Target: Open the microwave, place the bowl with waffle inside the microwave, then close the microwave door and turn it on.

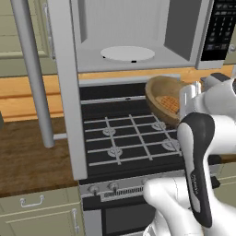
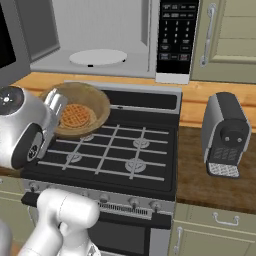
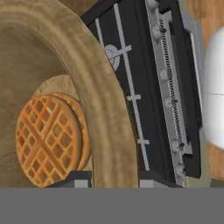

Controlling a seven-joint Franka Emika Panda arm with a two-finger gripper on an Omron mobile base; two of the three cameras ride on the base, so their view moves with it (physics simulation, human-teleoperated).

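Your arm comes up from the base, elbow bent, wrist swung across the stove [image 2: 115, 150], and the gripper [image 3: 114, 178] is clamped on the rim of the bowl [image 2: 95, 102], one fingertip [image 3: 74, 178] inside the wall and the other outside it. In the hand view the rim sweeps from 12 o'clock down to 6, right between those tips.

You've got the bowl lifted clear above the burner grates and tipped on a slant. The waffle [image 2: 77, 115] lies inside it, near the low side, at about 8 o'clock in the hand view.

The microwave [image 1: 138, 41] sits above, at 12 o'clock from the bowl, its cavity exposed and the white turntable [image 2: 97, 57] bare. The microwave door [image 1: 64, 87] is swung fully out, its long bar handle [image 1: 32, 73] at 9 o'clock in the left base view.

The keypad [image 2: 177, 30] carries small markings too blurred to read. A grey coffee machine [image 2: 225, 135] stands on the counter at 3 o'clock from the stove.
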